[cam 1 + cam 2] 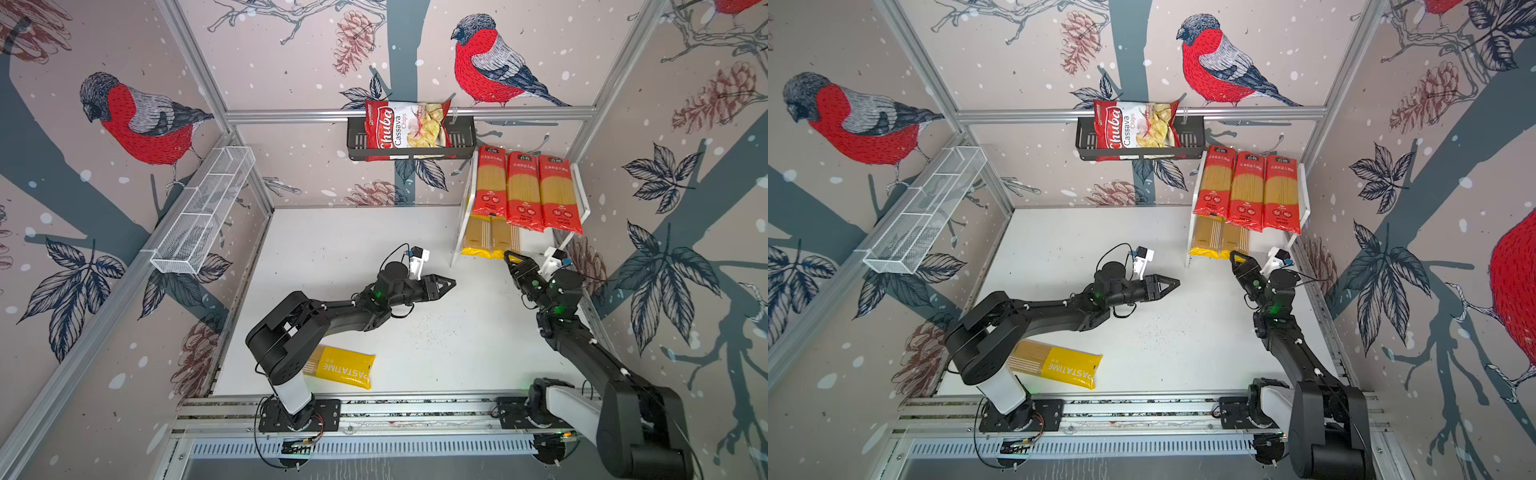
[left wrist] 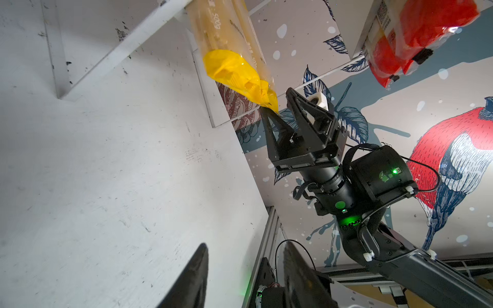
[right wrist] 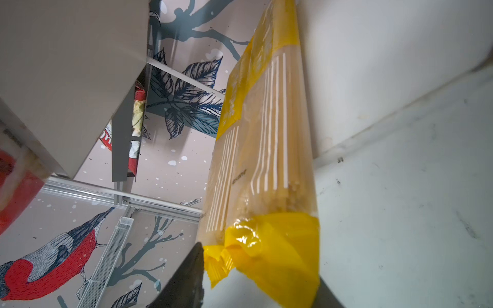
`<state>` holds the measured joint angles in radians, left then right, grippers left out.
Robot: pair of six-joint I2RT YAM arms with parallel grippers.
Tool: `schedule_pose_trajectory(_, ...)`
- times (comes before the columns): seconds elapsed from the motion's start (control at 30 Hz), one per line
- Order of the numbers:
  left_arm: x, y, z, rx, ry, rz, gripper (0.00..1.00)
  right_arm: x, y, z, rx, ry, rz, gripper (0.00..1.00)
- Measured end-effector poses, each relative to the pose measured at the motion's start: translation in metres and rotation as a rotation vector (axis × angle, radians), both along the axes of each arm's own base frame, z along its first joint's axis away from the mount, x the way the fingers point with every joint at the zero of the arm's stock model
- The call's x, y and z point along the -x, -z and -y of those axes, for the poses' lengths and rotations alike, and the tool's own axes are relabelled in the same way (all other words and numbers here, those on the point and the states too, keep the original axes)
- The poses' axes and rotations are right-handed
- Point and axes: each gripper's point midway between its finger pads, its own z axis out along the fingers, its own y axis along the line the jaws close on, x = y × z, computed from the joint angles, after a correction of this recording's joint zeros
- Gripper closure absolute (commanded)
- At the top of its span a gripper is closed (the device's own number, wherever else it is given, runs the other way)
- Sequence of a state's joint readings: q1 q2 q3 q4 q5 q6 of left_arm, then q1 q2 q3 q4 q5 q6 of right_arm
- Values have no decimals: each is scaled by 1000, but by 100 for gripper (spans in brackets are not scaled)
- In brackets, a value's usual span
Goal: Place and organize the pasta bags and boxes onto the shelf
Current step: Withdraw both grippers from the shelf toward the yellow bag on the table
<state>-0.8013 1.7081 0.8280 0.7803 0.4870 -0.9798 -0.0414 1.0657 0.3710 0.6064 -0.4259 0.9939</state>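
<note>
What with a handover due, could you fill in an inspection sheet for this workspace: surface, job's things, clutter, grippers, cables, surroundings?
Surface: white tabletop, scuffed and speckled.
Job's things: three red packets side by side on the shelf top board; two yellow packets on its lower tier; one PASTATIME packet lies on the tabletop by the left arm's base.
Clutter: Chuba chips bag in the black wall basket; wire-mesh basket on the left wall.
Grippers: left gripper open, holding nothing, above the tabletop; right gripper open, jaws around the near end of one lower-tier yellow packet.
Cables: black cables loop at both wrists; none touching packets.
Surroundings: bird wallpaper, aluminium frame.
</note>
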Motion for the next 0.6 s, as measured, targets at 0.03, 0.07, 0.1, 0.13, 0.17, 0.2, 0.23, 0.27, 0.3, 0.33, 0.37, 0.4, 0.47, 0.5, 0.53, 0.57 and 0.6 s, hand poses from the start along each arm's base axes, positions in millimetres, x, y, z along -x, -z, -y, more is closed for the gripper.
schedule_pose_trajectory(0.03, 0, 1, 0, -4, -1, -1, 54, 2, 3, 0, 0, 0, -9, 49)
schedule_pose_trajectory(0.07, 0, 2, 0, -7, -2, 0, 54, 4, 5, -1, -1, -2, -16, 49)
schedule_pose_trajectory(0.1, -1, 2, -1, -9, -8, 5, 54, 6, 8, -1, -2, -3, -24, 49)
schedule_pose_trajectory(0.13, -2, 1, -1, -10, -14, 7, 54, 9, 11, -1, -2, -4, -29, 49)
schedule_pose_trajectory(0.17, -2, 1, -1, -11, -14, 8, 54, 12, 14, -2, -2, -7, -37, 49)
schedule_pose_trajectory(0.2, -2, 1, -2, -13, -14, 10, 54, 14, 16, -4, -3, -11, -41, 49)
schedule_pose_trajectory(0.23, -1, 1, -2, -18, -13, 11, 54, 17, 19, -6, -3, -19, -48, 49)
schedule_pose_trajectory(0.27, -1, 0, -3, -25, -13, 18, 54, 19, 21, -10, -3, -30, -52, 49)
schedule_pose_trajectory(0.3, -1, 0, -4, -32, -14, 23, 54, 22, 21, -14, -2, -41, -51, 49)
schedule_pose_trajectory(0.33, -1, 0, -6, -44, -20, 28, 54, 25, 22, -19, -1, -54, -51, 50)
schedule_pose_trajectory(0.37, -3, 0, -8, -58, -33, 38, 54, 28, 22, -24, 0, -68, -51, 50)
schedule_pose_trajectory(0.4, -4, 0, -11, -72, -40, 43, 54, 30, 23, -29, 2, -81, -51, 50)
schedule_pose_trajectory(0.47, -7, 1, -18, -103, -64, 62, 54, 38, 24, -45, 8, -121, -56, 50)
schedule_pose_trajectory(0.5, -7, 2, -22, -116, -74, 68, 54, 41, 24, -51, 12, -135, -54, 50)
schedule_pose_trajectory(0.53, -8, 5, -29, -137, -87, 71, 54, 45, 24, -58, 17, -150, -54, 50)
schedule_pose_trajectory(0.57, -9, 9, -35, -156, -103, 70, 54, 48, 23, -66, 21, -169, -53, 50)
schedule_pose_trajectory(0.6, -11, 12, -42, -176, -120, 73, 54, 52, 23, -73, 28, -184, -52, 51)
